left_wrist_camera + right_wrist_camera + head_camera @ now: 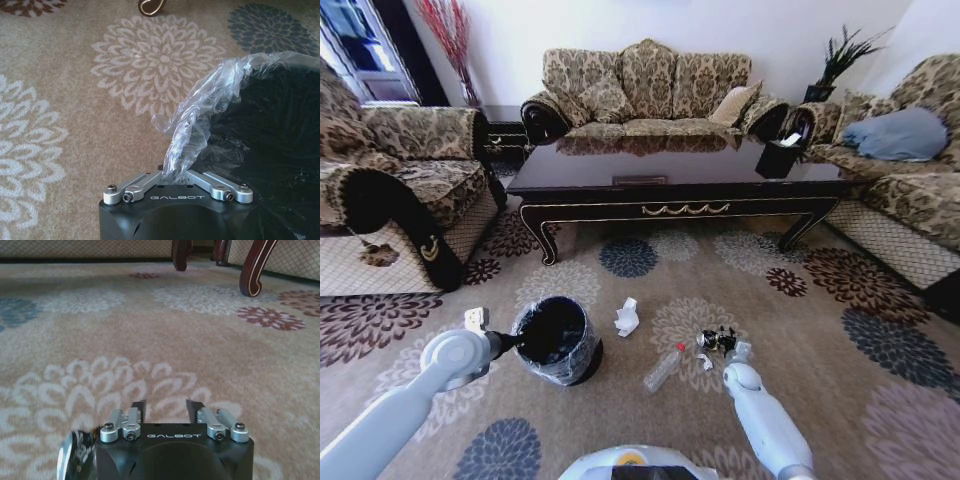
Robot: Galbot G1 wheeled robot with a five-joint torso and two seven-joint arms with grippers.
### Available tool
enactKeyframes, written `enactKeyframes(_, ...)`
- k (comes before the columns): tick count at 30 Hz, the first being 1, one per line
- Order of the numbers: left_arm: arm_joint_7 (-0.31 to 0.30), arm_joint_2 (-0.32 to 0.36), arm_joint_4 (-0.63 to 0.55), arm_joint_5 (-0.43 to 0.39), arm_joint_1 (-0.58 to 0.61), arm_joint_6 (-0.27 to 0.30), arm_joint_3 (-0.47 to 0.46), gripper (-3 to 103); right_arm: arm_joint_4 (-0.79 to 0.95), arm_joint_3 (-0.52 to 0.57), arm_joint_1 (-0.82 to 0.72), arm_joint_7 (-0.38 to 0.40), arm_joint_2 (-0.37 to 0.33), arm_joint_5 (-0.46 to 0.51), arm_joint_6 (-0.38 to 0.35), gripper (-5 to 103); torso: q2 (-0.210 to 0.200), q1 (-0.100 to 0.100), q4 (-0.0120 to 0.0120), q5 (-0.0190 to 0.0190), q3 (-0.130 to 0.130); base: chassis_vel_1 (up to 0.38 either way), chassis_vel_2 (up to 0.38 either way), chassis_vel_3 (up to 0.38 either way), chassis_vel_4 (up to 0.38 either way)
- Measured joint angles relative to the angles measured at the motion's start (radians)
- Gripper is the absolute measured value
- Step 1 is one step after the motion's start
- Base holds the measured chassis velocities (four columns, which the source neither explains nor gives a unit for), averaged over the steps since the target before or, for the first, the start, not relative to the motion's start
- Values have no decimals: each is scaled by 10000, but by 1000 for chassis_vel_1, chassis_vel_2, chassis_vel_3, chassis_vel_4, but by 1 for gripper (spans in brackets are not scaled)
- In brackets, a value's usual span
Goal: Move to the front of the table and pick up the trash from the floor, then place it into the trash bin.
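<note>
The left gripper (176, 172) pinched the trash bin's (557, 345) plastic liner (200, 127) to steady it, while the right gripper (167, 407), fingers spread, hovered low beside the black wrapper (718, 340) on the carpet (840, 340).

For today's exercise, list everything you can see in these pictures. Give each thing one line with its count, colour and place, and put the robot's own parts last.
table: one, dark glossy wood with gold ornament, centre of the room.
trash bin: one, black with a clear bag liner, on the carpet by the left arm.
tissues: two, white, on the carpet right of the bin.
bottle: one, clear with a red cap, lying on the carpet.
black wrapper: one, black, on the carpet by the right arm.
sofas: three, brown patterned, around the table.
carpet: one, beige with flowers.
left gripper: one, shut on the bin's bag liner.
right gripper: one, open, low over the carpet.
</note>
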Motion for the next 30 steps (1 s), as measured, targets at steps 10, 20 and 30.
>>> enactKeyframes(10,-4,5,-72,69,16,0,-31,0,-476,-79,-4,-124,252,-164,67,80,0,0,0,1,0,0,0,0,0)
enactKeyframes(20,12,-67,-2,136,125,1,-213,0,-328,-98,-83,-168,237,-149,82,44,0,0,2,1,0,0,0,0,0)
enactKeyframes(30,32,-59,31,151,-30,4,-143,0,-213,168,-331,-167,310,-152,102,19,0,0,1,0,0,0,0,0,0)
